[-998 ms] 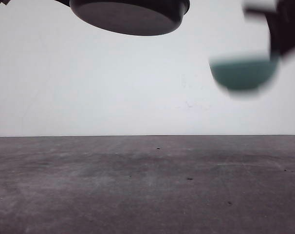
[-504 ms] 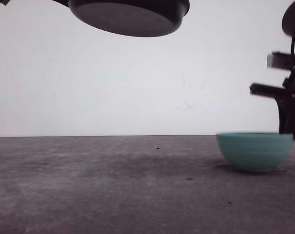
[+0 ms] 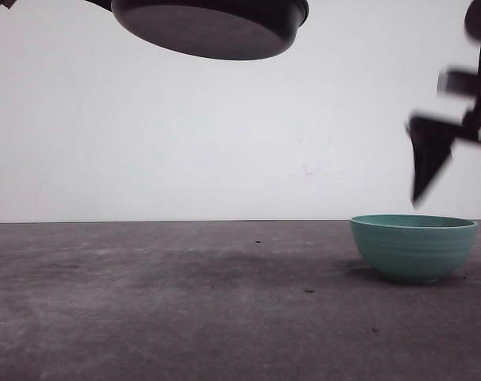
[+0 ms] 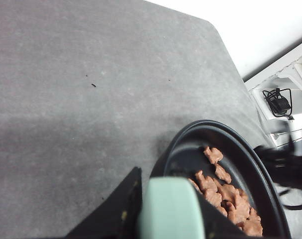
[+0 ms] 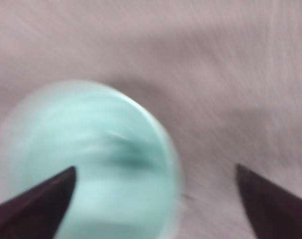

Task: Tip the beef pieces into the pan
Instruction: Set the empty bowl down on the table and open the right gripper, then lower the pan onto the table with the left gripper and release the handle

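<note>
Black pan (image 3: 213,28) with beef pieces (image 4: 226,191) hangs at twelve o'clock, our left jaws clamping its handle (image 4: 168,209); right jaws spread wide above the bowl (image 3: 413,247).

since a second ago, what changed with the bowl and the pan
The teal bowl came down from mid-air onto the table at the right. The right gripper let it go and rose above it, jaws open. The pan stayed held high by the left gripper, beef pieces inside.
</note>
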Robot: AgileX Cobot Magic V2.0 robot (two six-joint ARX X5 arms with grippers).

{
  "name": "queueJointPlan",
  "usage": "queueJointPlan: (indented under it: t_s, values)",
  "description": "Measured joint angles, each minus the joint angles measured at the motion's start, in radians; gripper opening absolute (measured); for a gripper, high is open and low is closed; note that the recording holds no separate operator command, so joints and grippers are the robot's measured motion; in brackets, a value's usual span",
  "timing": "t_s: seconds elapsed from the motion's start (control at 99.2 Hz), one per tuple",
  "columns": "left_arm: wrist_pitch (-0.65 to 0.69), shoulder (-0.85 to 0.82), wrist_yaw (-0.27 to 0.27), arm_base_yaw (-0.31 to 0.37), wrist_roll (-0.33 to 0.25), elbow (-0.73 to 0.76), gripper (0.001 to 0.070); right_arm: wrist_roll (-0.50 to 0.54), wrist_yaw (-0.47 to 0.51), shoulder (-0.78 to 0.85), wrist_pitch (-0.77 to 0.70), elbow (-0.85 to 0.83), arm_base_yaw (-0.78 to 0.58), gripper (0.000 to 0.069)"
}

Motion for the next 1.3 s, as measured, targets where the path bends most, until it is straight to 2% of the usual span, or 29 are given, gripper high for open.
queueJointPlan:
  t_s: [0.061, 0.101, 0.192, 0.272, 0.323, 0.373, 0.524, 0.686, 0.827, 0.948, 1.14, 1.301]
  values:
    - [0.011, 0.011, 0.002, 0.022, 0.003, 0.000, 0.0050, 0.017, -0.065, -0.072, 0.001, 0.011, 0.003, 0.0675]
    - [0.022, 0.023, 0.001, 0.040, 0.008, 0.000, 0.0050, 0.031, -0.109, -0.123, -0.001, 0.014, 0.010, 0.0638]
    - [0.056, 0.064, 0.014, 0.085, 0.019, 0.000, 0.0050, 0.035, -0.191, -0.240, -0.043, 0.014, 0.039, 0.0380]
    - [0.093, 0.119, 0.061, 0.119, 0.027, 0.000, 0.0050, 0.035, -0.209, -0.346, -0.090, 0.014, 0.079, 0.0151]
    - [0.119, 0.159, 0.097, 0.131, 0.031, 0.000, 0.0050, 0.035, -0.212, -0.413, -0.112, 0.014, 0.109, 0.0079]
    - [0.140, 0.201, 0.130, 0.137, 0.038, 0.000, 0.0050, 0.035, -0.212, -0.478, -0.135, 0.014, 0.137, 0.0043]
    - [0.167, 0.328, 0.140, 0.140, 0.068, 0.000, 0.0050, 0.040, -0.198, -0.645, -0.180, 0.014, 0.196, 0.0015]
    - [0.182, 0.455, 0.140, 0.139, 0.114, 0.000, 0.0050, 0.073, -0.184, -0.774, -0.200, 0.014, 0.201, 0.0012]
    - [0.203, 0.535, 0.143, 0.136, 0.127, 0.000, 0.0050, 0.086, -0.184, -0.860, -0.218, 0.014, 0.201, 0.0012]
    - [0.235, 0.579, 0.144, 0.134, 0.131, 0.000, 0.0050, 0.093, -0.183, -0.898, -0.247, 0.014, 0.202, 0.0012]
    - [0.312, 0.609, 0.148, 0.126, 0.170, 0.000, 0.0050, 0.123, -0.160, -0.911, -0.287, 0.014, 0.202, 0.0012]
    - [0.297, 0.654, 0.147, 0.126, 0.180, 0.002, 0.0049, 0.149, -0.160, -0.911, -0.298, 0.014, 0.202, 0.0012]
